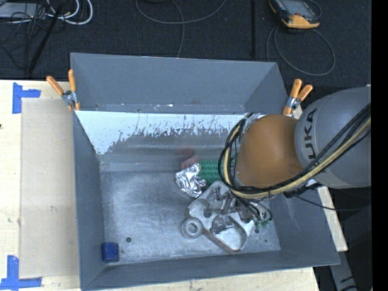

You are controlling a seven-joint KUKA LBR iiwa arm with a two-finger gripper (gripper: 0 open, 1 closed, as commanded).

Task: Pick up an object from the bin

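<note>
Jaws, state unclear, sit lower right at a grey ringed part (194,227), likely stiff and slick; grip its rim.

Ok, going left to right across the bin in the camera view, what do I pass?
small blue block by the front-left corner → crumpled foil ball mid-bin → gripper on the right. The ring-shaped piece sits level with the foil ball left to right, so it is left out.
</note>
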